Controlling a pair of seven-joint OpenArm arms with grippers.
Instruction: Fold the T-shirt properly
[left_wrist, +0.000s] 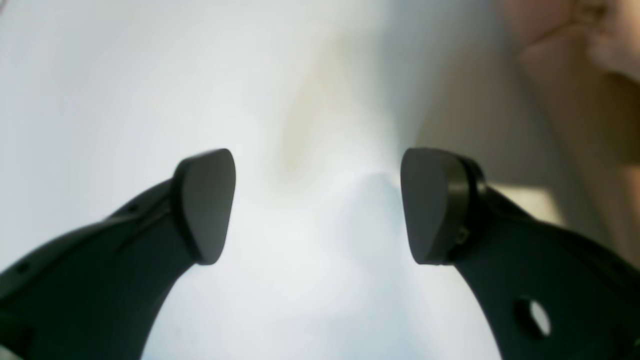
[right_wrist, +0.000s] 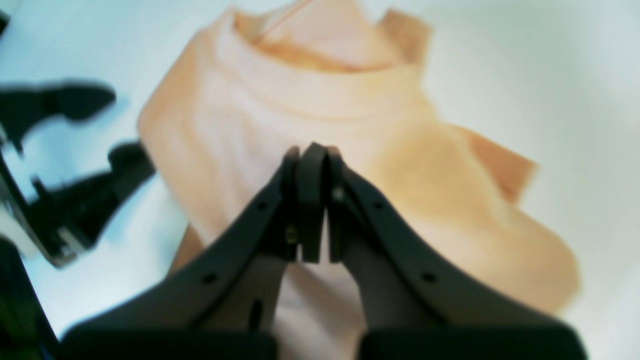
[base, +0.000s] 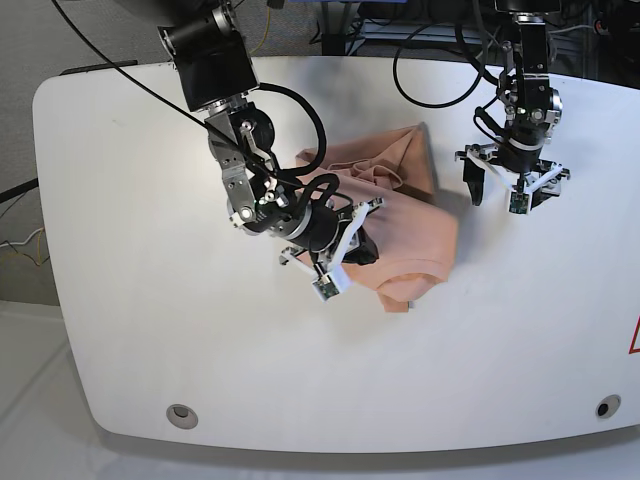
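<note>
The peach T-shirt (base: 405, 205) lies bunched and partly folded on the middle of the white table (base: 150, 300). My right gripper (base: 367, 248) hangs over the shirt's near-left part. In the right wrist view this gripper (right_wrist: 312, 150) has its jaws pressed together, the T-shirt (right_wrist: 280, 115) spreads out beyond them, and no cloth shows between the tips. My left gripper (base: 512, 185) stands to the right of the shirt over bare table. In the left wrist view it (left_wrist: 317, 200) is open with nothing between its pads, and a bit of the T-shirt (left_wrist: 617, 45) shows at the top right.
Black cables (base: 440, 60) trail over the table's back edge behind both arms. Two round holes (base: 181, 413) sit near the front edge, one at each corner. A red mark (base: 633, 335) shows at the right edge. The open left gripper (right_wrist: 95, 132) shows at the left of the right wrist view.
</note>
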